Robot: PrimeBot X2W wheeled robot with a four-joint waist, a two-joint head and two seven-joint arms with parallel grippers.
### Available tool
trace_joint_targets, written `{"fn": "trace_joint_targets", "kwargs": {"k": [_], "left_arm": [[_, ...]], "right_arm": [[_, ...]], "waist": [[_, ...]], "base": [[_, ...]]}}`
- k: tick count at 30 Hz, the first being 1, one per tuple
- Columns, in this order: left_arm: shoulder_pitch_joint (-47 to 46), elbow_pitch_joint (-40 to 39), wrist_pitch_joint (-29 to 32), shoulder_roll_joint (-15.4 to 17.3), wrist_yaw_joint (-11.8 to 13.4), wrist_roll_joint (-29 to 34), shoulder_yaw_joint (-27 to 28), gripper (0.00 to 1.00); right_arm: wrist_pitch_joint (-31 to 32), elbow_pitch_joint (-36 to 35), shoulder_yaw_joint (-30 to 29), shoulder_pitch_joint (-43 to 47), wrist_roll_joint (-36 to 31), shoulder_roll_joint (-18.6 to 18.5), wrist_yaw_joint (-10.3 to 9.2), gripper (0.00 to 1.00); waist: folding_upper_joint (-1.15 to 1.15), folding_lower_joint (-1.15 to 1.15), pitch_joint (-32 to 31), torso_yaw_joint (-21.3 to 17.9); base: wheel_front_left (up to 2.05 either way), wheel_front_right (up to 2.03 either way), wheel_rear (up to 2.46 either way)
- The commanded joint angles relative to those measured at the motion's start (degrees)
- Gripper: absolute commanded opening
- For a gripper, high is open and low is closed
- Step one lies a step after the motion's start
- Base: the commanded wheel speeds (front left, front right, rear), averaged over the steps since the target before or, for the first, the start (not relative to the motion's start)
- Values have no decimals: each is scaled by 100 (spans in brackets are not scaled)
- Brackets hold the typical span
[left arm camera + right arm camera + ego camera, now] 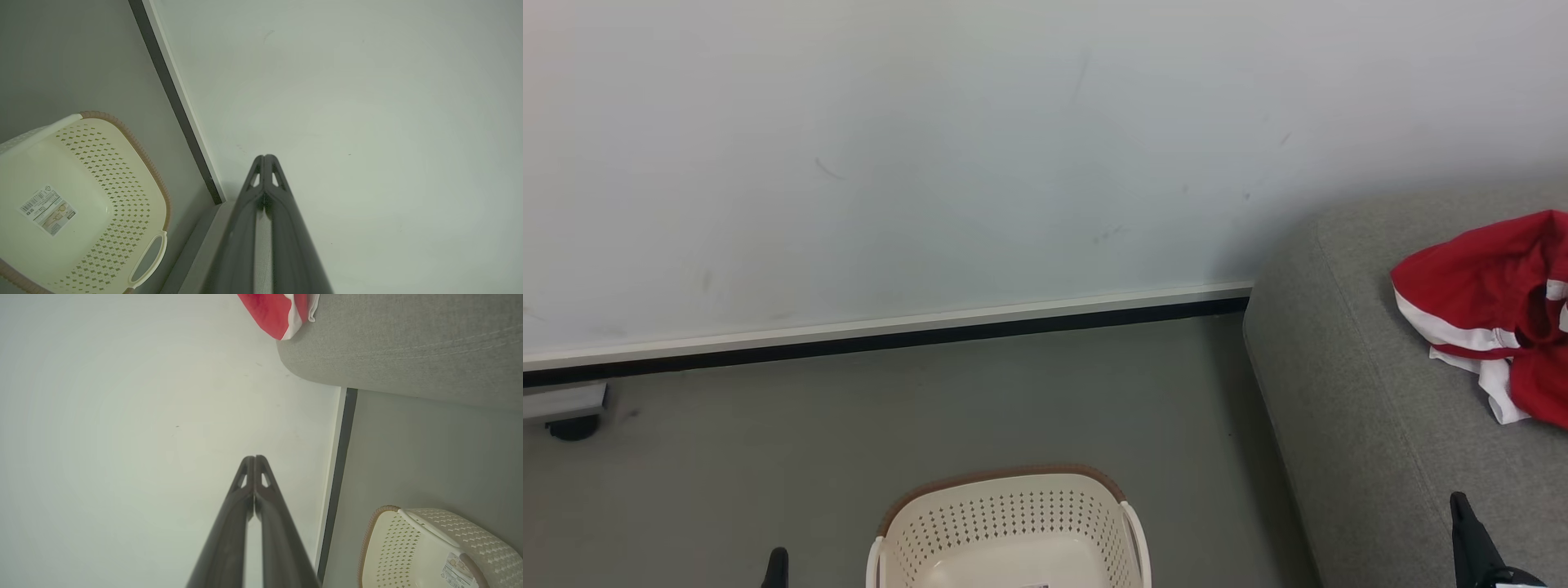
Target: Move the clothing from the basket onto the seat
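The red clothing with white stripes lies crumpled on the grey seat at the right; a corner of the clothing shows in the right wrist view. The cream basket stands on the floor at bottom centre, with just a paper label showing inside the basket. My left gripper is shut, its tip left of the basket. My right gripper is shut with nothing in it, its dark tip over the seat's front.
A pale wall with a dark baseboard runs behind the basket. A caster wheel of some cart sits at the far left by the wall. Grey floor lies between wall, basket and seat.
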Motion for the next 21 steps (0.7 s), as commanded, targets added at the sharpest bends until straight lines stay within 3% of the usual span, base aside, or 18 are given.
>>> {"fn": "trace_joint_targets", "kwargs": {"k": [1, 21], "left_arm": [[-89, 15, 35, 18, -40, -171, 10, 0], [-246, 118, 187, 4, -115, -925, 0, 0]], "right_arm": [[44, 6, -58, -25, 150, 20, 2, 0], [340, 50, -377, -119, 906, 89, 2, 0]], "waist": [[0, 0, 10, 6], [0, 0, 116, 62]], "base": [[0, 0, 0], [0, 0, 0]]}}
